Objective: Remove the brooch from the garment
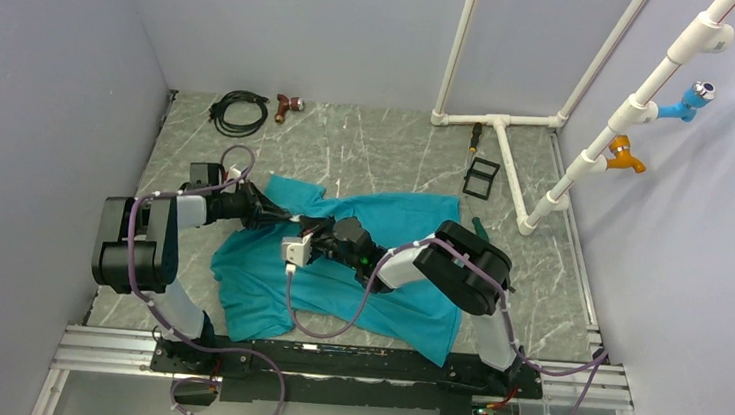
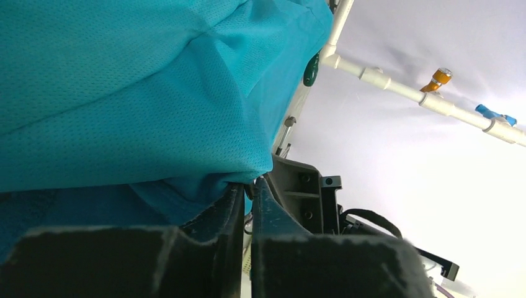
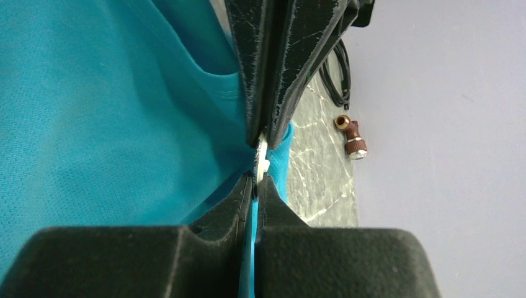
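The teal garment point(image 1: 378, 269) lies spread on the table between the arms. My left gripper point(image 1: 280, 216) and right gripper point(image 1: 305, 236) meet tip to tip at its upper left fold. In the left wrist view my left gripper point(image 2: 248, 184) is shut on a small pale piece. In the right wrist view my right gripper point(image 3: 255, 178) is shut on the edge of that piece, with the garment point(image 3: 93, 112) behind it. The small pale piece point(image 3: 262, 155), seen edge-on, sits at the tips of both grippers. The brooch's dark disc does not show.
A reddish-brown tool point(image 1: 287, 107) and a coiled black cable point(image 1: 237, 111) lie at the back left. A white pipe frame point(image 1: 508, 160), a screwdriver point(image 1: 476, 137) and a small black frame point(image 1: 482, 177) are at the back right. Walls close in both sides.
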